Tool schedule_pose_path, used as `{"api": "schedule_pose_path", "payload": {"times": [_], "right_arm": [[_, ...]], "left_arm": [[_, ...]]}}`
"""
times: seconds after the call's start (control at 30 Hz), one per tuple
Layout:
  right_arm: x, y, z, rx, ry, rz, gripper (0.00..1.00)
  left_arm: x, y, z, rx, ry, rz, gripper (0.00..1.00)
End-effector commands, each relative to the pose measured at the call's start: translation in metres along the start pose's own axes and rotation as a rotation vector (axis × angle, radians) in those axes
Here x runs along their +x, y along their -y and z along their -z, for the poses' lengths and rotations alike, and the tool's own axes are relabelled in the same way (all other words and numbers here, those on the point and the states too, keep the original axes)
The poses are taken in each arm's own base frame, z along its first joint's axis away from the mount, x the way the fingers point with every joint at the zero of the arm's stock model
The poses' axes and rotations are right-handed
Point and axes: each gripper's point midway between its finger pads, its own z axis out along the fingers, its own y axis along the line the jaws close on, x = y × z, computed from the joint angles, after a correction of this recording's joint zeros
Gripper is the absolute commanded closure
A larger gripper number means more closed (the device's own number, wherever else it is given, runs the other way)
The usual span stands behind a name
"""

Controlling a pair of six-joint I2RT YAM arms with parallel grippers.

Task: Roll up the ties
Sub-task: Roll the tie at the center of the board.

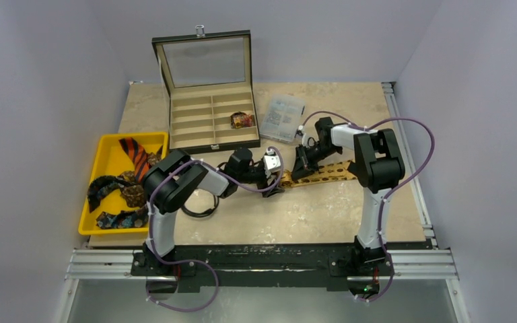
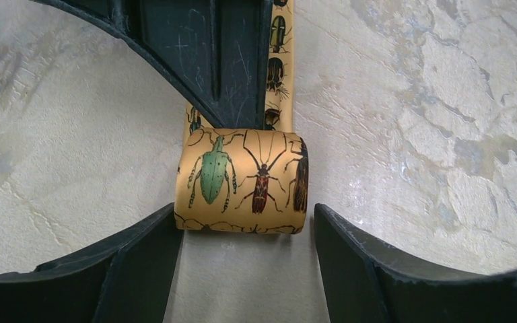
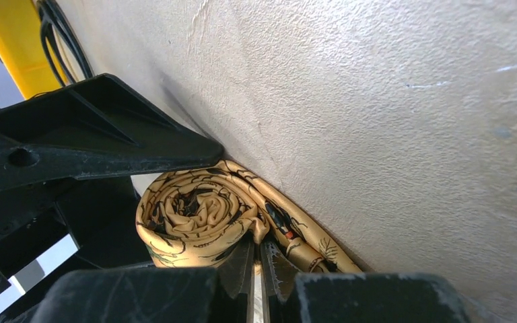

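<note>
The tan-gold tie (image 2: 242, 178), printed with beetles, lay mid-desk (image 1: 276, 215). One end was wound into a tight roll and the rest lay flat toward the right of the top view. The left hand (image 2: 244, 219) stood released, its fingers wide on either side of the roll. The right hand (image 3: 256, 259) was clenched, tips against the tie beside the roll. Both arms reached inward, low.

A robotics lab cell: plain grey walls (image 1: 33, 81) enclosing a table (image 1: 276, 222) on aluminium rails (image 1: 101, 264)
</note>
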Motion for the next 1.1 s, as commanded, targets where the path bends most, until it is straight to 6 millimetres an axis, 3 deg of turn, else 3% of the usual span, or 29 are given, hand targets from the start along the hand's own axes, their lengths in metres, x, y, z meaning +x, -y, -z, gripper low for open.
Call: {"api": "schedule_pose_path", "payload": {"times": [0.0, 0.13, 0.4, 0.53, 0.7, 0.93, 1.07], "right_arm": [[-0.013, 0.058, -0.005, 0.267, 0.016, 0.1, 1.0], [-0.011, 0.064, -0.007, 0.291, 0.012, 0.101, 1.0], [-0.009, 0.065, -0.011, 0.28, 0.016, 0.087, 1.0], [-0.011, 0.058, -0.012, 0.25, 0.021, 0.09, 1.0], [-0.011, 0.033, -0.008, 0.155, 0.034, 0.107, 0.99], [-0.008, 0.003, 0.029, 0.064, 0.062, 0.124, 0.66], [-0.009, -0.015, 0.054, -0.003, 0.108, 0.148, 0.54]], "left_arm": [[-0.027, -0.003, -0.011, 0.018, 0.143, -0.007, 0.31], [-0.033, -0.009, -0.018, 0.003, 0.171, 0.025, 0.33], [-0.041, -0.003, -0.038, 0.025, 0.198, 0.085, 0.39], [-0.029, 0.001, -0.046, 0.006, 0.149, 0.074, 0.54], [-0.015, 0.005, -0.03, -0.017, 0.034, 0.003, 0.74], [0.036, 0.009, 0.003, -0.057, -0.258, 0.029, 0.82], [0.058, 0.008, 0.007, -0.058, -0.371, 0.041, 0.83]]}}
